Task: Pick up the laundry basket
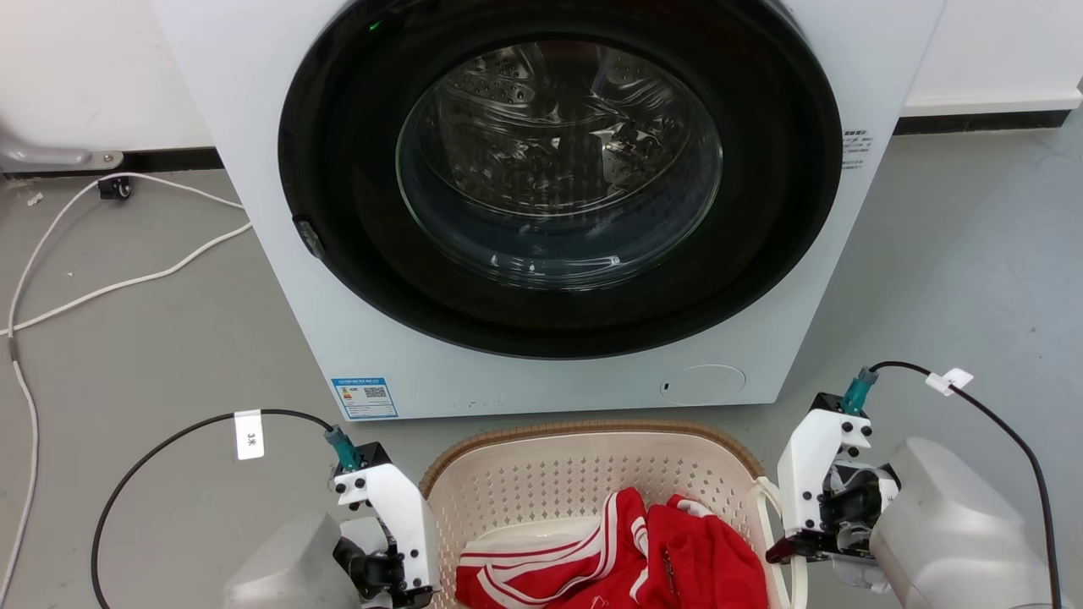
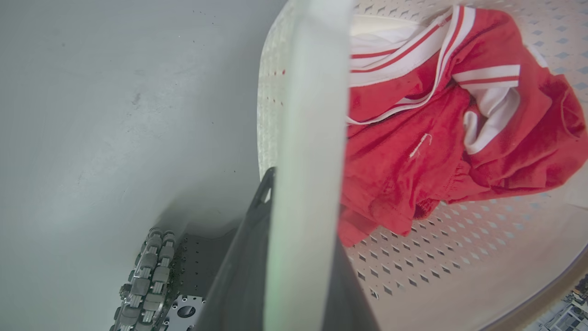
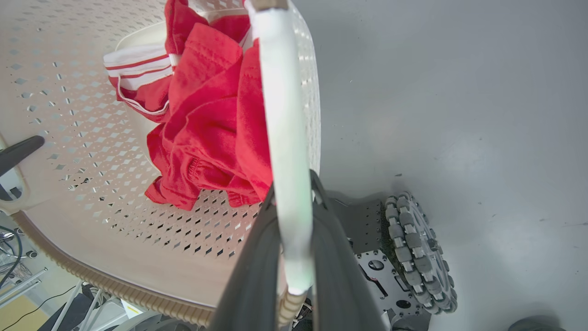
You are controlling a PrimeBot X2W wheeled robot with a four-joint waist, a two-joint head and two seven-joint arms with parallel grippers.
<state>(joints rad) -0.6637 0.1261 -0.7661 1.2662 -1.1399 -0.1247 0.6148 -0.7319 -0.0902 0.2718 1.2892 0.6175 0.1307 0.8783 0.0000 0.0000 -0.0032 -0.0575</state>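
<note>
**Position.** The small cream-white perforated plastic laundry basket (image 1: 541, 495) with a brown woven-look rim is on the grey floor (image 1: 152, 338). It is just in front of the lower front edge of the white front-loading washing machine (image 1: 279, 254), between my two arms. I cannot tell whether its base has left the floor.

**Left gripper** (image 2: 296, 216). It is closed on the white plastic left loop handle (image 2: 317, 92), with one dark finger on the outer face and the other on the basket side. The strap runs up between them, so I am gripping across its flat width rather than its edge.

**Right gripper** (image 3: 294, 184). The same here: it is clamped on the white plastic right loop handle (image 3: 278, 101), with the strap pinched between both dark fingers.

**Why both sides.** The handles stand on opposite sides of the basket. Holding both should keep it level, and I judge that one arm alone would tip it.

**Load.** A crumpled red garment with white stripes (image 1: 651, 550) lies on the basket's bottom. It looks soft and light, so I expect it to add little weight or shift.

**Clearance.** The grey roller wheel (image 3: 415, 248) of my base is near the basket's right wall, and the machine's front is just beyond the far rim. The lift should go straight up with both arms matched. Otherwise a smooth strap could slip through the fingers, or the rim could catch the machine.
</note>
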